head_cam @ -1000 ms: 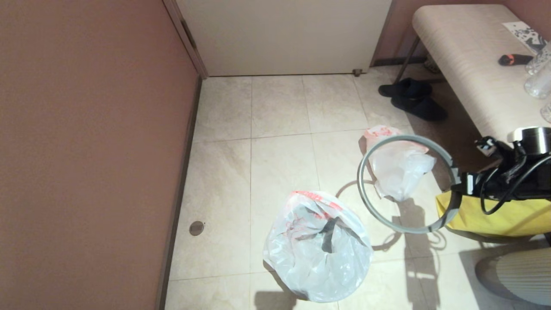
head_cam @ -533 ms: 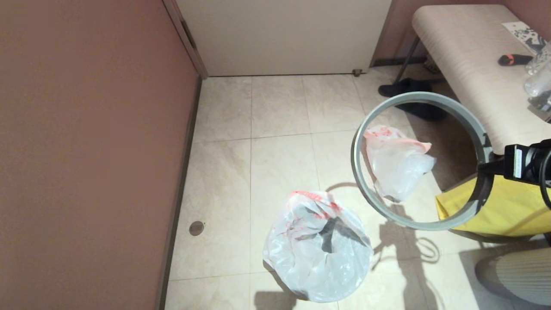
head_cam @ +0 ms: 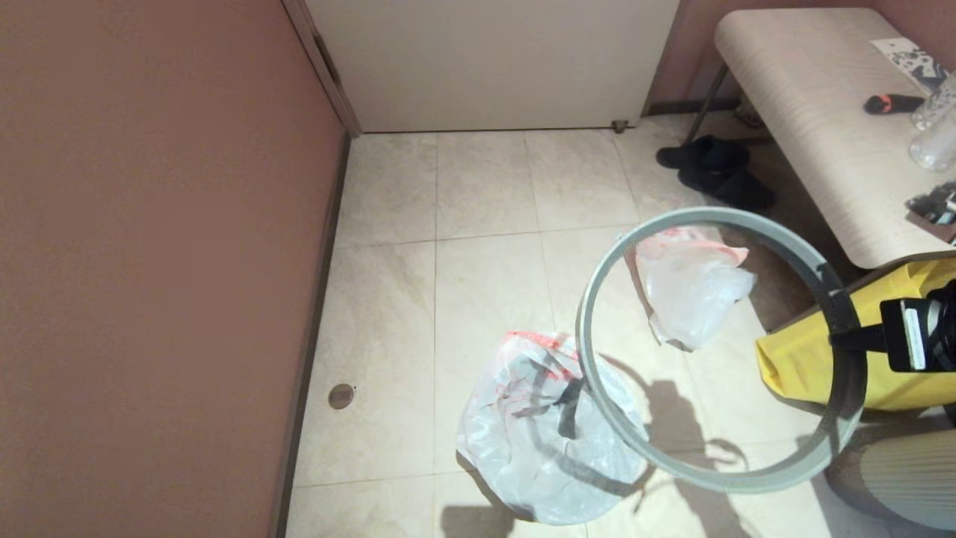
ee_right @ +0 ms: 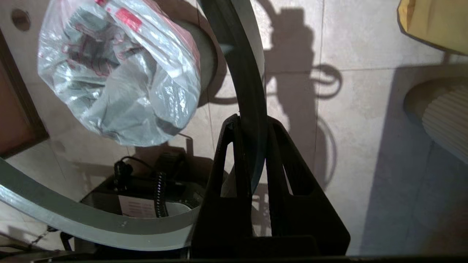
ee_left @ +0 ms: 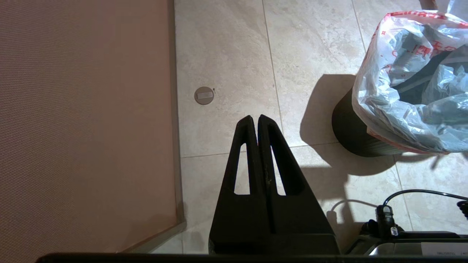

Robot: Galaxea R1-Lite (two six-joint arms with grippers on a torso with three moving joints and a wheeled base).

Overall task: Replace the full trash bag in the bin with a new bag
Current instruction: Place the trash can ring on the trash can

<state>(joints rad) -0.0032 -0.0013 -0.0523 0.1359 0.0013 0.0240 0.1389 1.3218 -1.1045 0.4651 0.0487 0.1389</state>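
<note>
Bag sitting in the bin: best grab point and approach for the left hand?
Grip the bunched, pink-printed rim of the bag near its upper edge, coming from above. The film is gathered there and folds over the bin, so a pinch should hold. The left hand is shut and idle by the wall; the right hand holds the grey hoop.

Head view: high, facing down-forward. Wrist views: close behind their fingers, facing the floor (head_cam: 485, 224). All share the bin (ee_left: 351, 131) at 6 o'clock.
</note>
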